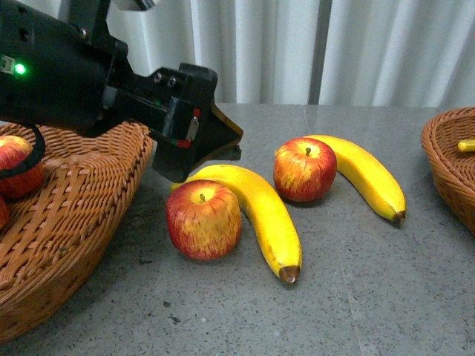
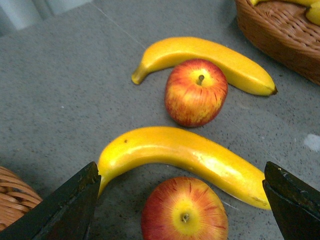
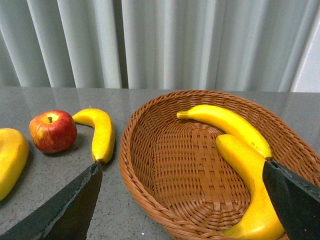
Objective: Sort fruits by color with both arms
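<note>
Two red-and-yellow apples and two bananas lie on the grey table. The near apple (image 1: 204, 219) touches the near banana (image 1: 260, 211); the far apple (image 1: 305, 169) rests against the far banana (image 1: 367, 174). My left gripper (image 1: 211, 148) hovers just behind the near pair. In the left wrist view it (image 2: 180, 175) is open, its black fingers (image 2: 75, 200) on either side of the near apple (image 2: 184, 212) and near banana (image 2: 180, 152). My right gripper (image 3: 181, 172) is open in front of the right basket (image 3: 145, 115), which holds two bananas (image 3: 227, 122) (image 3: 250, 185).
A wicker basket (image 1: 82, 215) at the left holds red apples (image 1: 18, 167). The right basket (image 1: 449, 159) stands at the table's right edge. White curtains hang behind the table. The left arm's black body (image 1: 59, 74) covers the upper left of the front view.
</note>
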Controlling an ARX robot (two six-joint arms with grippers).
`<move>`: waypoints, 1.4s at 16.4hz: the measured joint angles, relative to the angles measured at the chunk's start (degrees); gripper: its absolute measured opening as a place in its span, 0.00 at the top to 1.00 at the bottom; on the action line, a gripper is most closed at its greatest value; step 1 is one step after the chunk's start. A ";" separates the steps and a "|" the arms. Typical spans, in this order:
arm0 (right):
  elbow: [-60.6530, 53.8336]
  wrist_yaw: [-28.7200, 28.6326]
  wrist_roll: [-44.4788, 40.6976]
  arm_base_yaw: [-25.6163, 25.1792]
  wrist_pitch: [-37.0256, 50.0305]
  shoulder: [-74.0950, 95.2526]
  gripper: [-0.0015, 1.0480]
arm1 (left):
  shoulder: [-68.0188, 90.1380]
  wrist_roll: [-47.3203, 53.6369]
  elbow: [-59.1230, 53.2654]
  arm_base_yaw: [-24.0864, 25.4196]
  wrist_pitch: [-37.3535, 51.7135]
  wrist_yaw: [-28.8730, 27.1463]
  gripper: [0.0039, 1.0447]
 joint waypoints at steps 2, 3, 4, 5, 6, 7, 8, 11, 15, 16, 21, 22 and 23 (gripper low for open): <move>0.00 0.00 0.00 0.00 -0.02 0.00 0.06 | 1.38 1.46 0.09 -0.83 -2.10 1.05 0.06; 0.00 0.00 0.00 0.00 0.00 0.00 0.06 | 1.60 2.45 0.09 -1.11 -2.73 1.05 0.06; 0.00 0.00 -0.02 0.00 0.00 0.00 0.06 | 1.75 2.82 0.09 -1.22 -2.89 1.14 0.06; 0.00 0.00 -0.02 0.00 0.00 0.00 0.06 | 1.99 3.63 0.09 -1.49 -3.15 1.29 0.06; 0.00 0.00 -0.02 0.00 0.00 0.00 0.06 | 2.25 4.02 0.09 -1.53 -3.21 1.36 0.06; 0.00 0.00 -0.02 0.00 0.00 0.00 0.06 | 2.49 4.46 0.09 -1.66 -3.26 1.36 0.06; 0.00 0.00 0.00 0.00 -0.02 0.00 0.06 | 3.15 5.27 0.11 -1.86 -3.23 1.31 0.06; 0.00 0.00 0.00 0.00 0.00 0.02 0.06 | 5.25 8.20 0.11 -2.01 -3.61 1.05 0.06; 0.00 0.00 0.00 0.00 0.00 0.00 0.06 | 6.58 13.11 0.39 -1.75 -4.17 -1.18 0.06; 0.00 0.00 -0.02 0.00 0.00 0.00 0.06 | 7.26 14.12 0.39 -1.75 -4.15 -0.81 0.06; 0.00 0.00 -0.02 0.00 0.00 0.00 0.06 | 9.03 14.58 0.39 -2.12 -4.24 -0.85 0.06; 0.00 0.00 -0.02 0.00 0.00 0.00 0.06 | 9.22 14.58 0.39 -2.12 -4.17 -1.18 0.06; 0.00 0.00 -0.02 0.00 0.00 0.00 0.06 | 9.57 14.64 0.39 -2.12 -4.17 -1.36 0.06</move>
